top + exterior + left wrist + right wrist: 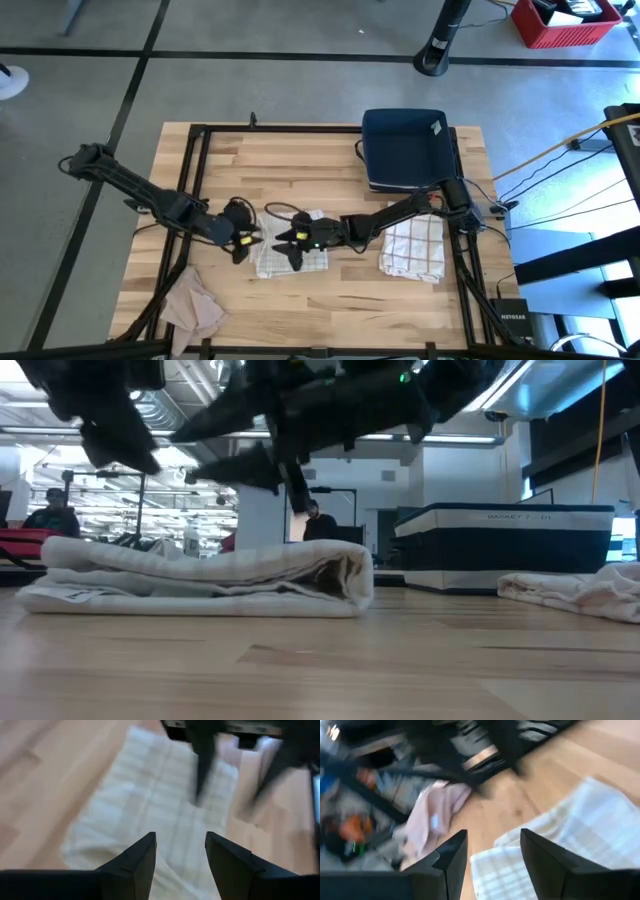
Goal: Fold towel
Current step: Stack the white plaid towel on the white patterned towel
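The wooden counter (330, 295) is carrying a folded white towel (290, 250) near its middle. The left claw (243, 240) and the right claw (291, 240) are hovering above it, both with fingers apart and holding nothing.

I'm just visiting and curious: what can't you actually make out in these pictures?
- High view: the middle of the folded white checked towel is covered by the right gripper.
- Low view: the towel's top surface is out of sight, seen edge-on.
- Right wrist view: the pinkish crumpled cloth is blurred.
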{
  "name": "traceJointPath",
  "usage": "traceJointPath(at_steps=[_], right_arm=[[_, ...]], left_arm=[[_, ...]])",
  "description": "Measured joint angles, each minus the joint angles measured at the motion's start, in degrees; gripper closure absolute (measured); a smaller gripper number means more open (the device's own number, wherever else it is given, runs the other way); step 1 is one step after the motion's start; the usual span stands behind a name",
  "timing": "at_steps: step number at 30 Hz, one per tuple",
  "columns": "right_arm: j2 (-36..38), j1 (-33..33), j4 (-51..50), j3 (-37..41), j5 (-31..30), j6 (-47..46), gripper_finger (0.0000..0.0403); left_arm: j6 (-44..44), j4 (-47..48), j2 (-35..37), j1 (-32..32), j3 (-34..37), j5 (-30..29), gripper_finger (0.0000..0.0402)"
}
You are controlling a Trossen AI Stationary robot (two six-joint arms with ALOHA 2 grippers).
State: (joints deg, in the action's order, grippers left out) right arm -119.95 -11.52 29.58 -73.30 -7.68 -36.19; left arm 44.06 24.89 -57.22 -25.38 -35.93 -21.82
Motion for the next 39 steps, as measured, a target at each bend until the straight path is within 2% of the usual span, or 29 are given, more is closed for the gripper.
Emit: traceJointPath(at_steps=[5, 10, 14, 19, 24, 29, 33, 36, 39], right_arm=[[2.07, -0.85, -8.87, -0.09, 3.85, 19.67, 0.0219], [0.76, -1.32, -17.78, -0.04, 3.0, 25.98, 0.0219], [0.23, -1.21, -25.22, -0.04, 1.32, 26.16, 0.0219], [0.23, -1.17, -33.35, -0.13, -1.56, 28.58, 0.0219], [1.07, -1.19, -34.85, -0.06, -2.26, 30.84, 0.0219], [5.87, -1.21, -35.81, 0.04, -1.77, 30.52, 0.0219], [9.38, -1.26, -36.94, -0.08, -1.78, 28.12, 0.0219], [8.27, -1.21, -34.06, -0.02, -2.11, 24.35, 0.0219], [4.59, -1.21, -30.16, -0.08, -3.44, 21.37, 0.0219]], left_arm=[[-4.29, -11.15, -3.98, 1.47, 5.13, -5.75, 0.0237], [-4.37, -13.02, -11.04, 4.3, 8.53, -8.4, 0.0237], [-0.27, -6.28, -14.48, 5.74, 9.12, -6.51, 0.0237], [7.34, 0.16, -14.07, 5.02, 9.08, -3.83, 0.0237], [7.71, -3.81, -10.86, 4.22, 7.43, -3.55, 0.0237], [0.68, -9.16, -8.21, 4.41, 5.71, -7.12, 0.0237], [-5.6, -13.08, -9.3, 6.12, 6.55, -9.01, 0.0237], [-5.96, -13.27, -11.49, 7.22, 8.53, -8.95, 0.0237], [-2.54, -13.37, -13.82, 7.45, 10.71, -8.76, 0.0237]])
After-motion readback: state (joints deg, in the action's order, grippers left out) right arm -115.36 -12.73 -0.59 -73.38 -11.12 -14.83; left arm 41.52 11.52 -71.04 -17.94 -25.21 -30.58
